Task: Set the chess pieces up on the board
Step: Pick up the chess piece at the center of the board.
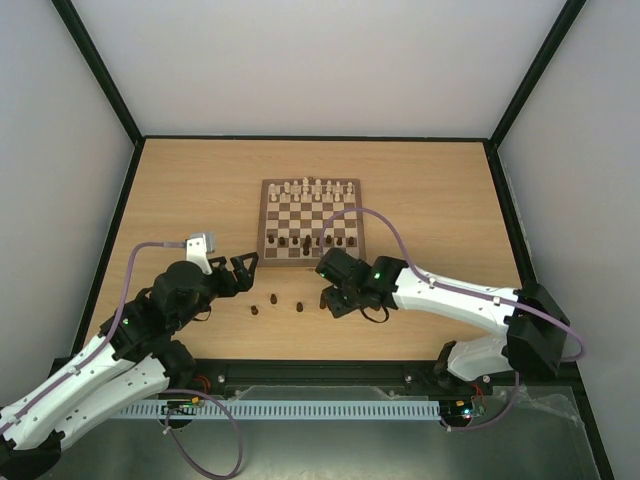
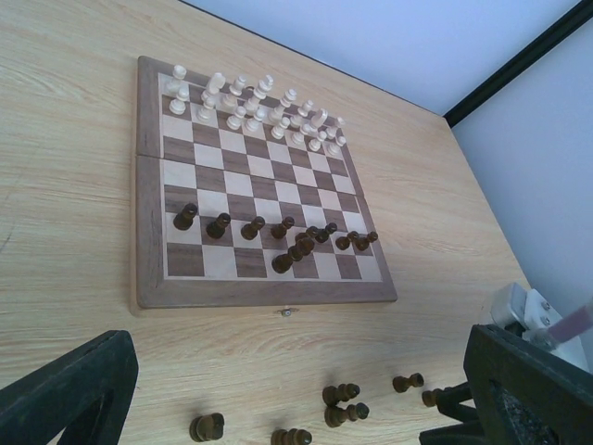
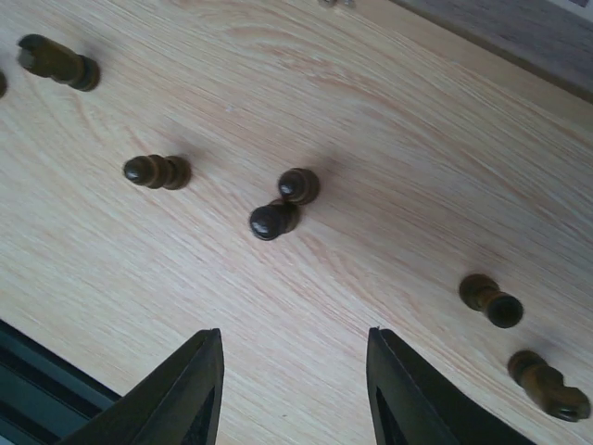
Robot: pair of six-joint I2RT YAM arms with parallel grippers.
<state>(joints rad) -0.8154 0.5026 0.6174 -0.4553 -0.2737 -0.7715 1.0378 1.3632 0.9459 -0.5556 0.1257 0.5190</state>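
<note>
The board (image 1: pixel 268 222) lies mid-table, with cream chessmen on its far rows and several dark chess pieces (image 1: pixel 307 243) on its near rows, some bunched together. More dark pieces (image 1: pixel 272 298) lie loose on the table in front of it. My left gripper (image 1: pixel 238 268) is open and empty, left of them; its view shows the board (image 2: pixel 151 278) and loose pieces (image 2: pixel 345 404) between its fingers (image 2: pixel 74 389). My right gripper (image 1: pixel 330 297) is open and empty, low over the loose pieces. Two touching pieces (image 3: pixel 285 204) lie just ahead of its open gripper (image 3: pixel 295 343).
Other loose dark pieces stand upright around the right gripper: one on its left (image 3: pixel 157 171), one at the far left (image 3: pixel 57 59), two on its right (image 3: pixel 491 301). The board's near frame (image 3: pixel 519 28) is just beyond. The black table edge (image 3: pixel 37 389) is behind.
</note>
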